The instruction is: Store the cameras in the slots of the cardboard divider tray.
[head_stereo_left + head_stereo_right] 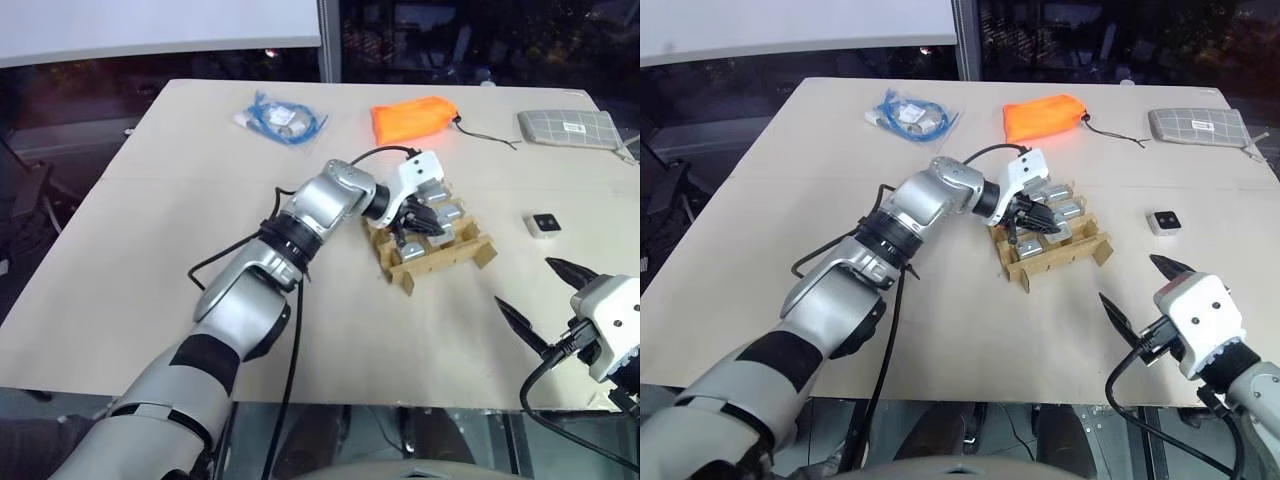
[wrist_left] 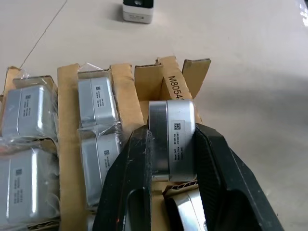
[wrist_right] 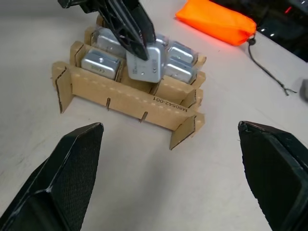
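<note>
The left end effector [image 2: 171, 192] reaches across over the cardboard divider tray [image 1: 482, 250] mid-worktop [image 1: 150, 250], clamped on a camera [image 2: 172, 139] held edge-down, probably to slide into a free slot. One camera [image 1: 543, 224] lies loose beyond. The right end effector [image 3: 173, 183] hovers near, spread wide, empty.

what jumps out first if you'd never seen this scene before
The left claw grips a silver camera over the cardboard tray mid-table, where other cameras already sit in slots. Behind it lies a bright orange pouch, and one lone camera sits on the table to the tray's right. The right claw hangs wide open near the table's front edge.
</note>
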